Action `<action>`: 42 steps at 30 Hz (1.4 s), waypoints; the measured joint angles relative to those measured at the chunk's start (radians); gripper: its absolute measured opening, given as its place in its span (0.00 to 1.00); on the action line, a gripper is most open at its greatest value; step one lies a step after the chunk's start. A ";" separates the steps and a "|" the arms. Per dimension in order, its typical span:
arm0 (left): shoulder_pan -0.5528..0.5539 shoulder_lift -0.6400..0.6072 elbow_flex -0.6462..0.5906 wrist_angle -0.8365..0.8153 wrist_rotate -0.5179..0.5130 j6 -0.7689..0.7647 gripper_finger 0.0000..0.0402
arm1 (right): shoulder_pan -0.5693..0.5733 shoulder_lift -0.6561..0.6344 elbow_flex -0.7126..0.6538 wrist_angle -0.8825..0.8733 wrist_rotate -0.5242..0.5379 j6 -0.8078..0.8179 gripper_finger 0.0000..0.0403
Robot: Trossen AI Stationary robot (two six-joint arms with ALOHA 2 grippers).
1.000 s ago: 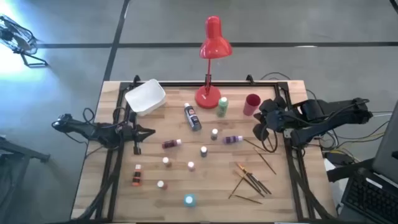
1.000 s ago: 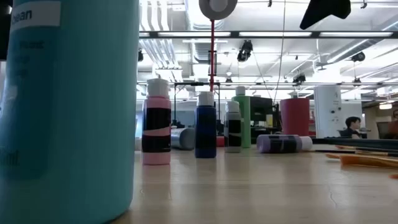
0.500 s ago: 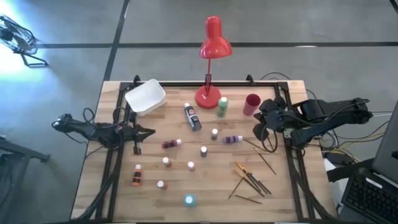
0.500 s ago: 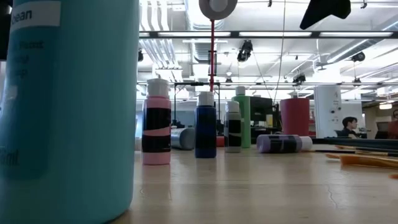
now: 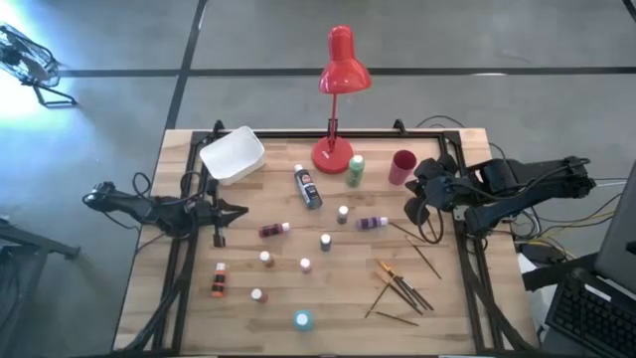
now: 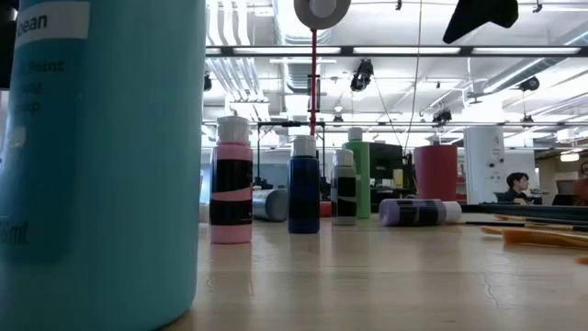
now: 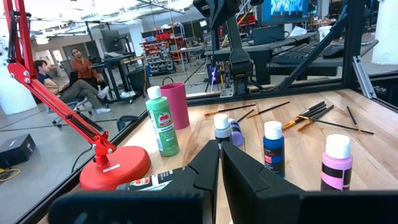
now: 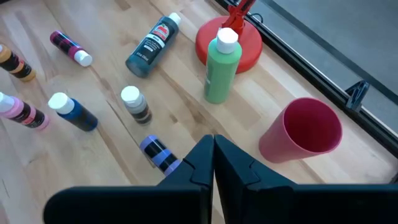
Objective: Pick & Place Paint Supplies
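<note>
Paint bottles are scattered over the wooden table. A green one [image 5: 355, 169] stands by the lamp base, a dark blue one [image 5: 307, 187] and a purple one [image 5: 373, 223] lie on their sides, and a teal one [image 5: 302, 319] stands near the front edge. Smaller white-capped bottles [image 5: 325, 241] stand upright in the middle. Several paintbrushes [image 5: 402, 288] lie flat at the front right. My left gripper [image 5: 238, 210] is shut and level at the table's left edge, touching nothing. My right gripper [image 5: 412, 211] hangs shut above the right side, tipped down over the purple bottle [image 8: 158, 152].
A red desk lamp [image 5: 338, 99] stands at the far middle, with a red cup [image 5: 401, 166] to its right. A white tub [image 5: 232, 154] sits at the far left. A black frame [image 5: 179, 268] runs along the table's sides. People sit in the room beyond.
</note>
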 joint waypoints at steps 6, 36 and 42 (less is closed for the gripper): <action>0.000 0.000 0.000 0.000 0.000 0.000 0.06 | 0.000 0.000 0.000 0.004 0.000 0.078 0.02; 0.000 0.000 0.000 0.000 0.000 0.000 0.06 | -0.018 0.134 0.043 0.790 0.112 -0.783 0.02; 0.000 0.000 0.000 0.000 0.000 0.000 0.06 | 0.018 0.247 0.166 0.456 0.050 -0.590 0.06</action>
